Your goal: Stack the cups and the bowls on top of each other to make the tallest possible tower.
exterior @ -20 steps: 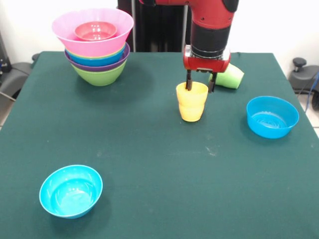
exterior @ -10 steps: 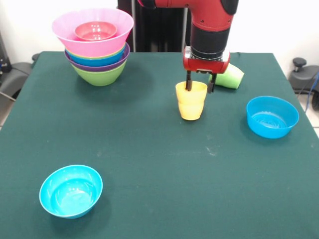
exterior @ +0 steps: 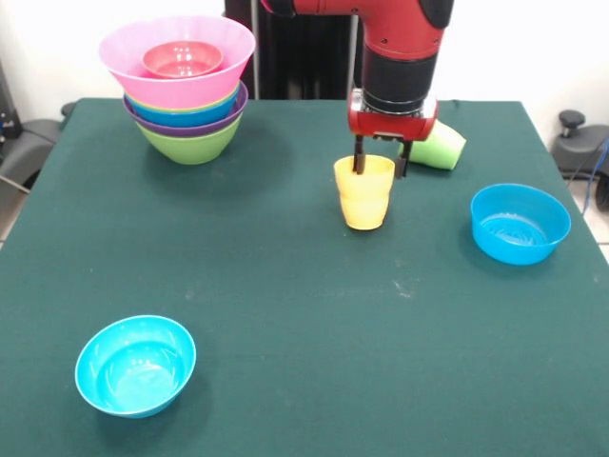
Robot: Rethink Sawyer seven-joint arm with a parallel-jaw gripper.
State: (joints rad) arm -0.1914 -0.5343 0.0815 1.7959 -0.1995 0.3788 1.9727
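The yellow-orange cup [exterior: 364, 195] stands upright near the middle of the green table [exterior: 285, 286]. My gripper [exterior: 382, 168] is at its rim, one finger inside and one outside the right wall, still open. The light green cup [exterior: 442, 147] lies on its side just behind and to the right, partly hidden by the gripper. The tower [exterior: 186, 105] stands at the back left: lime green bowl at the base, purple, blue and green rims above, the huge pink bowl on top with the small red bowl [exterior: 182, 60] inside it.
A blue bowl [exterior: 520, 224] stands upright at the right. A small cyan bowl [exterior: 135, 366] stands at the front left. The table's edges run close to the tower and to the blue bowl.
The gripper and the yellow-orange cup have hardly moved. Nothing else has moved.
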